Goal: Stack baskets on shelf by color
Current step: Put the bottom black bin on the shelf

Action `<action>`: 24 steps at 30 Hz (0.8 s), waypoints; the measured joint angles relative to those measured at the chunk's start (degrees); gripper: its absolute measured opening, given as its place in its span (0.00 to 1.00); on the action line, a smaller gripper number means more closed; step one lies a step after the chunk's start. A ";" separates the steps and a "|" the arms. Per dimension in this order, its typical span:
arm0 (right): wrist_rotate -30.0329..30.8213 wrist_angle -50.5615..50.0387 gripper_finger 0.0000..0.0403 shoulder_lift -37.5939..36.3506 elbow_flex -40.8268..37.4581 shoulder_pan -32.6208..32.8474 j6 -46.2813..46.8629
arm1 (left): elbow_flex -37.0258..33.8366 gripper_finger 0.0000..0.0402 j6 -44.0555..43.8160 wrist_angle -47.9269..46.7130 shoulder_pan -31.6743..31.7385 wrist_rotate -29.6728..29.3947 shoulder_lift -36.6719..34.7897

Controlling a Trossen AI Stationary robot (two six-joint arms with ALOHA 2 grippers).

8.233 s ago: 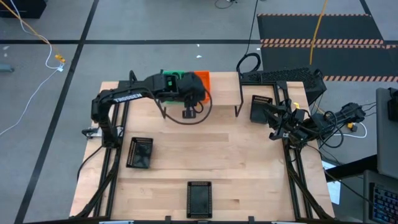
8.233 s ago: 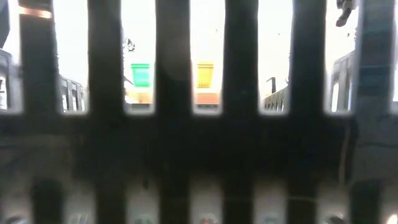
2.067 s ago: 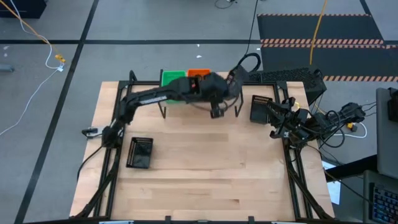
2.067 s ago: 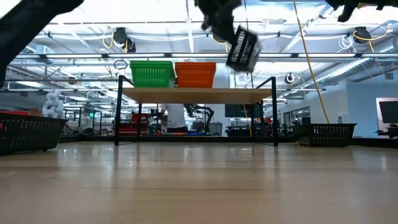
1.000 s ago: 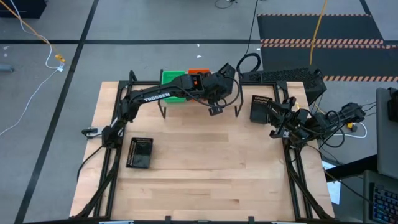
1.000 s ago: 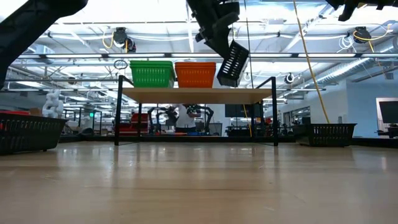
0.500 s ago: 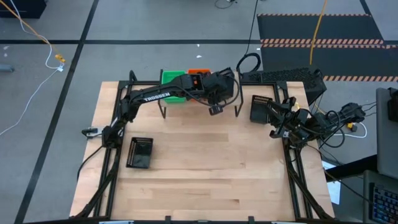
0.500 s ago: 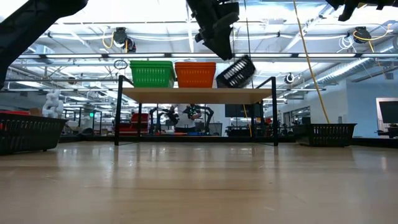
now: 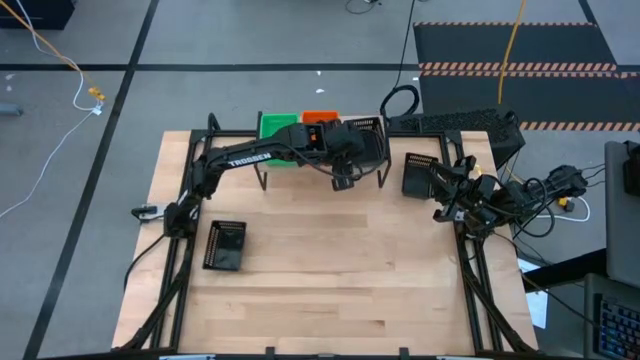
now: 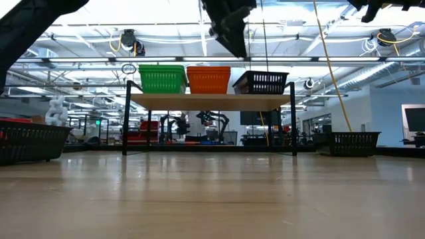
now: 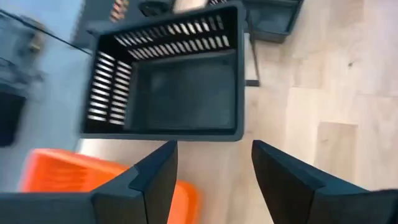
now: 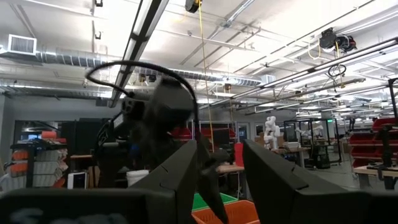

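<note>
Left gripper (image 11: 211, 168) open, empty, above black perforated plastic basket (image 10: 260, 82) | basket rested on wood-topped shelf (image 10: 209, 99), beside orange basket (image 10: 208, 79) | risk: snagging rim on withdrawal.

Overhead looks straight down; low level; both share shelf (image 9: 320, 150).

Left arm (image 9: 235, 160), dark jointed links, white TROSSEN lettering, looping black cable, right arm (image 9: 470, 200), matching dark build, tangled cables
</note>
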 joint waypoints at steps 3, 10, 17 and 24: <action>0.01 -0.02 0.31 -0.01 0.00 0.00 -0.09 | 0.00 0.52 1.39 -1.76 -1.19 -4.37 -1.77; -0.04 0.22 0.31 -0.02 0.02 -0.02 0.79 | 0.11 0.52 5.46 7.31 -2.98 1.79 -2.12; -0.13 -0.27 0.31 0.00 0.02 -0.02 1.14 | 0.04 0.52 11.48 13.13 -3.56 1.72 4.41; -0.06 -0.30 0.31 -0.01 0.02 0.00 0.63 | 0.04 0.52 15.86 15.71 -2.75 -5.79 7.61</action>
